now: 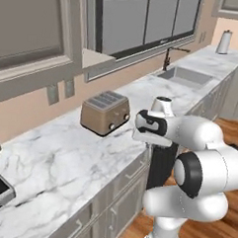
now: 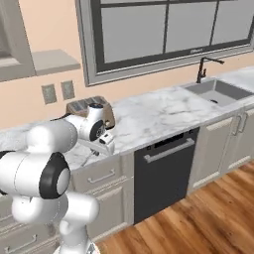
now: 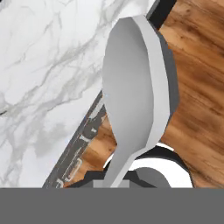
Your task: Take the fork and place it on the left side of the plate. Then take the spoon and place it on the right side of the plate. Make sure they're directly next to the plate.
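Long white marble surface (image 1: 64, 162) veined in grey, running along a peach wall (image 2: 54, 30). Above it, large window (image 2: 163, 30) with dark frame and grey panes. Two grey outlet plates (image 2: 57, 92) set in the wall. Copper-brown toaster (image 1: 105, 112) standing on the marble. Farther along, sunken steel sink (image 2: 218, 92) with dark faucet (image 2: 204, 67). Underneath, pale grey cabinets (image 2: 223, 144) with bar handles, and a black dishwasher (image 2: 163, 171). Warm wooden plank floor (image 2: 198, 223). White paper towel roll (image 1: 224, 42) upright at the far end.
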Robot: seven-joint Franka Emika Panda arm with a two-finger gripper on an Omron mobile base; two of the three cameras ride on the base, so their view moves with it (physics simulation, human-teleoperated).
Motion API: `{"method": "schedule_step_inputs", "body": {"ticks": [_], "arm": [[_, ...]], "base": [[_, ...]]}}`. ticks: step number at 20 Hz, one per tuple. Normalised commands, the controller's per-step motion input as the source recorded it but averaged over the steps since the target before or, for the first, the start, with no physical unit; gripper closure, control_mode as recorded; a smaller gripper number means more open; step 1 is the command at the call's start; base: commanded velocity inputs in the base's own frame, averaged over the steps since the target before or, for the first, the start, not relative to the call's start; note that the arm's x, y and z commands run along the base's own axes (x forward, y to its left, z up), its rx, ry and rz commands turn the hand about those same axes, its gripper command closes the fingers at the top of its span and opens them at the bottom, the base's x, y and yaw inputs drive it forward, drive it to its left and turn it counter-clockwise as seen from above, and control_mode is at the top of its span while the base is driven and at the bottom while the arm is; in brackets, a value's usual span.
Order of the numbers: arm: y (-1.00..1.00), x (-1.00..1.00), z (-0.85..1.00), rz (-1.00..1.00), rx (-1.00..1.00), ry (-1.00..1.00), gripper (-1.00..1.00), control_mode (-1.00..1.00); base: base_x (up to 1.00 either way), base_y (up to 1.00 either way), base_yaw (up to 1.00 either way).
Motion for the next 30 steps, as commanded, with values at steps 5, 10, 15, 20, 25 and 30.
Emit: {"method": "schedule_step_inputs", "body": {"ticks": [5,10,15,20,25,30], "arm": [[0.00,0.00,0.00,0.00,0.00,0.00,1.00,1.00],[0.00,0.00,0.00,0.00,0.00,0.00,1.00,1.00],[0.00,0.00,0.00,0.00,0.00,0.00,1.00,1.00],[0.00,0.00,0.00,0.00,0.00,0.00,1.00,1.00],[0.00,0.00,0.00,0.00,0.00,0.00,1.00,1.00],[0.00,0.00,0.00,0.00,0.00,0.00,1.00,1.00]], "base": [[0.01,-0.14,-0.77],[0.03,-0.20,-0.72],[0.04,-0.22,-0.70],[0.04,-0.22,-0.70],[0.13,-0.22,-0.63],[0.48,-0.10,-0.38]]}}
